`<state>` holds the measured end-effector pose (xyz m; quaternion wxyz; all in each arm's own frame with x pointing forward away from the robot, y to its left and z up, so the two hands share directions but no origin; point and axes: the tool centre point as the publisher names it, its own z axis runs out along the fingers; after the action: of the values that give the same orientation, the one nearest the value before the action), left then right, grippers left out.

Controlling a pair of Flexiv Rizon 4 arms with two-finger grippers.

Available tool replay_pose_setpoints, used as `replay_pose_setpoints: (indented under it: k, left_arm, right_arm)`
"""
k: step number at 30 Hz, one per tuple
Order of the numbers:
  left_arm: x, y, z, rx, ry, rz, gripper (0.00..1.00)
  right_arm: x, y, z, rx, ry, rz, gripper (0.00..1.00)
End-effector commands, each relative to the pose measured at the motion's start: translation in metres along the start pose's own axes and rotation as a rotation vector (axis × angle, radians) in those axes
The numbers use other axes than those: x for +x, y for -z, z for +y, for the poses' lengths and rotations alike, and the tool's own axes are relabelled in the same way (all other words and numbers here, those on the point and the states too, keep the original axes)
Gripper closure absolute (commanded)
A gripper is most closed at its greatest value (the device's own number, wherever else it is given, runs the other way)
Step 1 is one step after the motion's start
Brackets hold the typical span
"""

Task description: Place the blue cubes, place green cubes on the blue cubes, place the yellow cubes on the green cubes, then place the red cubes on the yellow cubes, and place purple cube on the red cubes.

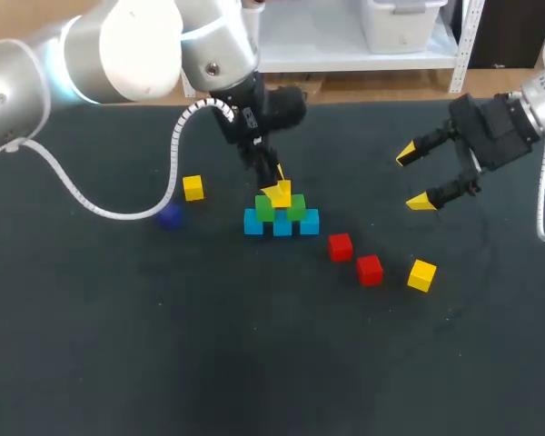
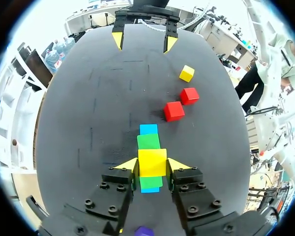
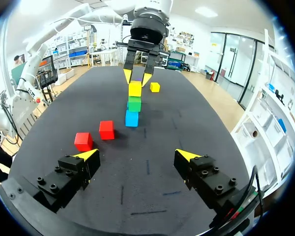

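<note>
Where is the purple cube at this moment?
In the head view the purple cube lies on the table, left of the stack, close to the loose yellow cube.

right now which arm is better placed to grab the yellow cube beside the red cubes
Right: the right fingers are open, empty, on that loose yellow cube's side; the left fingers hold another yellow cube.

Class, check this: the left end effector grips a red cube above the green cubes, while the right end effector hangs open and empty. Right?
No. The left wrist view shows the left end effector gripping a yellow cube, not red, above the green cubes; the red cubes lie on the table. The right end effector hangs open and empty.
</note>
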<state>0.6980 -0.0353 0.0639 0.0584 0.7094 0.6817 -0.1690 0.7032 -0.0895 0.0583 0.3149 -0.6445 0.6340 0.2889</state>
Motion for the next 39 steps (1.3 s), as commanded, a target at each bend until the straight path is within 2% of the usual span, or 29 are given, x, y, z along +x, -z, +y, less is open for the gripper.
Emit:
replay_pose_setpoints:
  k: [1, 11, 14, 16, 18, 20, 21, 28, 34, 39]
  left_arm:
    - [0.0, 0.0, 0.003, 0.005, 0.0, 0.001, 0.78]
    - [0.001, -0.001, 0.003, 0.006, 0.0, -0.001, 0.78]
    - [0.001, -0.001, 0.002, 0.007, 0.001, -0.001, 0.75]
    - [0.001, -0.001, 0.002, 0.008, 0.002, -0.002, 0.58]
    - [0.001, -0.001, 0.002, 0.008, 0.002, -0.002, 0.5]
    - [0.001, -0.001, 0.002, 0.009, 0.002, -0.003, 0.23]
    - [0.001, -0.001, 0.002, 0.009, 0.002, -0.003, 0.18]
    - [0.001, 0.0, 0.003, 0.012, 0.002, -0.004, 0.0]
    - [0.002, 0.012, 0.0, -0.001, -0.022, 0.002, 0.0]
    - [0.014, 0.029, -0.007, -0.034, -0.026, 0.022, 0.0]
  right_arm:
    - [0.0, 0.0, 0.0, 0.001, 0.001, -0.001, 0.0]
    - [0.0, 0.0, 0.0, 0.001, 0.001, -0.001, 0.0]
    - [0.0, 0.0, 0.0, 0.001, 0.001, -0.001, 0.0]
    - [0.0, 0.0, 0.0, 0.001, 0.001, -0.001, 0.0]
    - [0.0, 0.0, 0.0, 0.001, 0.001, -0.001, 0.0]
    - [0.0, 0.0, 0.0, 0.001, 0.001, -0.001, 0.0]
    - [0.0, 0.0, 0.0, 0.001, 0.001, -0.001, 0.0]
    - [0.0, 0.0, 0.0, 0.001, 0.001, -0.001, 0.0]
    - [0.0, 0.0, 0.0, 0.001, 0.001, -0.001, 0.0]
    - [0.0, 0.0, 0.0, 0.001, 0.001, -0.001, 0.0]
